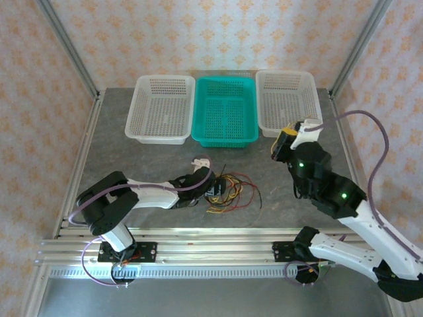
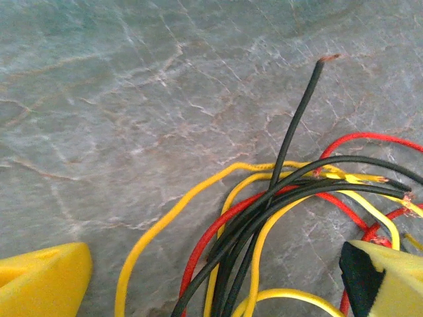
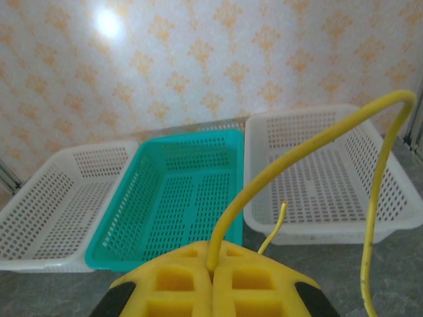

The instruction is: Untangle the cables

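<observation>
The cables (image 1: 229, 190) lie as a tangle of red, yellow and black wires on the grey table, in front of the middle basket. My left gripper (image 1: 213, 187) is down at the left edge of this bundle. In the left wrist view it (image 2: 218, 290) is open, its yellow fingers (image 2: 43, 285) wide apart with black, red and yellow strands (image 2: 244, 231) lying between them on the table. My right gripper (image 1: 284, 141) is raised near the right white basket. It (image 3: 211, 264) is shut on one yellow cable (image 3: 297, 155), which arcs up and right, then hangs down.
Three baskets stand in a row at the back: a white one (image 1: 162, 109), a teal one (image 1: 225, 112) and another white one (image 1: 287, 102). Bare grey tabletop (image 1: 132, 162) lies left of the bundle. Metal frame posts (image 1: 69, 49) stand at the corners.
</observation>
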Action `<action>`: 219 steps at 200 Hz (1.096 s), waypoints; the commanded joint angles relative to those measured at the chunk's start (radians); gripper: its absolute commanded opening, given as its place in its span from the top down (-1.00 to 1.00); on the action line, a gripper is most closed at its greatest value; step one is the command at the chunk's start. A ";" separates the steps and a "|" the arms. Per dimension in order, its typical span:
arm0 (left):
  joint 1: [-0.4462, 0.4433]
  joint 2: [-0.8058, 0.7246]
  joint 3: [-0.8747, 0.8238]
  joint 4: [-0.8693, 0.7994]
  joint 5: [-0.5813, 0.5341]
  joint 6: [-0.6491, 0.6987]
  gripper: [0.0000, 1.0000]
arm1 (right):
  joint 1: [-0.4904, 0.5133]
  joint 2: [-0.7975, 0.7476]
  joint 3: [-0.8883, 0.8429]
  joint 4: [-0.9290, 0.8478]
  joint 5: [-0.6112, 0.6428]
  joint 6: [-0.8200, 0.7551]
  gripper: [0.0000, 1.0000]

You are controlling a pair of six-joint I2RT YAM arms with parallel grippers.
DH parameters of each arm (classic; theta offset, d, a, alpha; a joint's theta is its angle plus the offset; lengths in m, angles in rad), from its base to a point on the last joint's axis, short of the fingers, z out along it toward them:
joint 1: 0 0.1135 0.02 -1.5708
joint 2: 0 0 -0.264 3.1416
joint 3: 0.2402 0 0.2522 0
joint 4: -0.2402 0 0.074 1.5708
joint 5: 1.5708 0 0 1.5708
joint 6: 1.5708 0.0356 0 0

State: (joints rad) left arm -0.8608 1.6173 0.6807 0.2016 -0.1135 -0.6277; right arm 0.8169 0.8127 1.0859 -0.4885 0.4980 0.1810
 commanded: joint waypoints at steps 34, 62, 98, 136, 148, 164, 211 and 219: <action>0.007 -0.209 0.035 -0.055 -0.037 0.049 -0.99 | -0.029 0.080 -0.028 0.047 -0.026 0.078 1.00; 0.010 -0.284 0.051 -0.039 -0.035 0.086 -0.99 | -0.063 0.117 -0.031 0.061 -0.019 0.104 1.00; 0.026 -0.321 0.114 -0.054 -0.040 0.130 -0.99 | -0.169 0.155 -0.034 0.120 -0.062 0.117 1.00; 0.082 -0.281 0.198 -0.022 0.015 0.154 -0.99 | -0.335 0.219 -0.030 0.245 -0.189 0.132 1.00; 0.099 -0.250 0.239 -0.011 0.036 0.158 -0.99 | -0.389 0.260 -0.015 0.274 -0.224 0.150 1.00; 0.113 -0.199 0.305 -0.004 0.062 0.174 -0.99 | -0.454 0.325 0.011 0.321 -0.278 0.159 1.00; 0.133 -0.037 0.510 0.005 0.117 0.222 -0.99 | -0.611 0.560 0.109 0.447 -0.472 0.234 1.00; 0.137 -0.009 0.545 0.001 0.123 0.228 -0.99 | -0.625 0.601 0.135 0.452 -0.481 0.240 1.00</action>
State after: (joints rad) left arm -0.7387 1.5547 1.1316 0.1783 -0.0368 -0.4431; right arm 0.2340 1.3304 1.1366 -0.1318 0.1188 0.3687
